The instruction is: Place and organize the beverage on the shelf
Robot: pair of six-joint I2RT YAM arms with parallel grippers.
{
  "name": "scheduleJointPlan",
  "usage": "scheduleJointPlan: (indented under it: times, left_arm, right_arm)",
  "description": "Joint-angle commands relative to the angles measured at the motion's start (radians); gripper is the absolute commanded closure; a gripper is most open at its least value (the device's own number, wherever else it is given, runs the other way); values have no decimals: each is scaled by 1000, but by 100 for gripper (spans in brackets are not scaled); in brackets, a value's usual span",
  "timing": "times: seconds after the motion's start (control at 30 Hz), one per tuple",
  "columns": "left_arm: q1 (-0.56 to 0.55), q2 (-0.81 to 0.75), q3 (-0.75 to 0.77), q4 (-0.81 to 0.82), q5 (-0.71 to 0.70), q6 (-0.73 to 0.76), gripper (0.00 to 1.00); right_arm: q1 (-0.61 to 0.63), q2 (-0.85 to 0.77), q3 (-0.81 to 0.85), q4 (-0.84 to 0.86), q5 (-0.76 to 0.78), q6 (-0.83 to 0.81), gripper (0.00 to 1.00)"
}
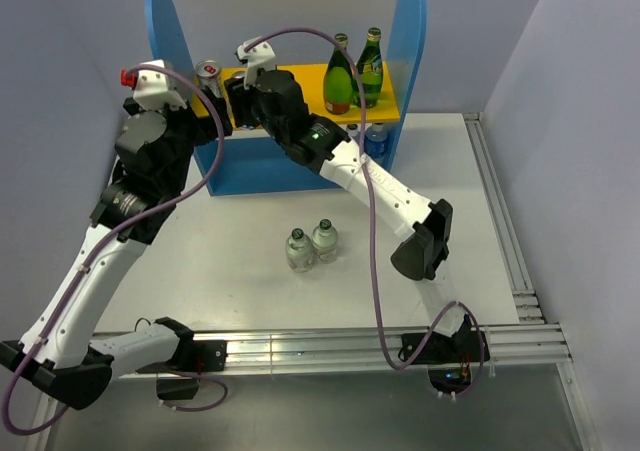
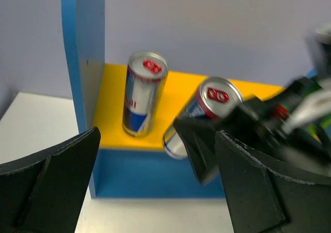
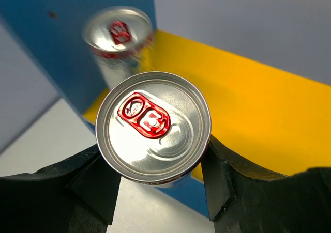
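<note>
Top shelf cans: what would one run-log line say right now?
left gripper: open, clear of standing can | right gripper: shut on second can, tilted at yellow top board edge | table: two small bottles

shelf (image 1: pixel 250 166): is showing blue sides and a yellow top board
standing can (image 2: pixel 143 93): is shining silver and blue, with a red ring on top
tilted can (image 3: pixel 153 125): is shining silver, with a red ring on top
tall bottles (image 1: pixel 340 76): are looking green
small bottles (image 1: pixel 311 243): are looking see-through
bench (image 1: pixel 450 171): is looking pale grey
left gripper (image 2: pixel 158 135): is looking black
right gripper (image 3: pixel 155 155): is looking black
cables (image 1: pixel 375 261): are looking purple

Table (image 1: pixel 200 261): shelf (image 1: pixel 260 166), two small bottles (image 1: pixel 324 239); top board (image 1: pixel 312 79): upright can (image 1: pixel 207 71), green bottles (image 1: pixel 340 76).
</note>
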Motion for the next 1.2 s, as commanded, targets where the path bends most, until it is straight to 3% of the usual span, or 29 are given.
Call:
scheduleJointPlan:
  times: [0.0,0.4,0.9,0.97,1.0,1.1,1.17]
  left_arm:
    - [-38,-49,-37,-56,-52,-42,1]
    - [-90,-102,-83,-73,-63,-58,1]
    - [-94,-95,-100,-62,-57,-62,1]
    - [-94,-95,-101,-64,-59,-64,1]
    - [-94,-98,-103,-64,-57,-62,1]
    - [-94,-99,-106,-64,-62,-62,1]
    - [-94,-100,-108,-64,-63,-61,1]
  right_arm:
    - [-43,-35,102,47,-12,5,100]
    - [-99,66,190,85,-26,0,100]
    - [-101,115,174,93,-72,66,100]
    - [-99,115,167,94,-70,66,89]
    - [-98,115,164,96,-67,66,66]
    - [-93,118,153,98,-63,67,24]
    - [-90,120,150,98,-61,71,15]
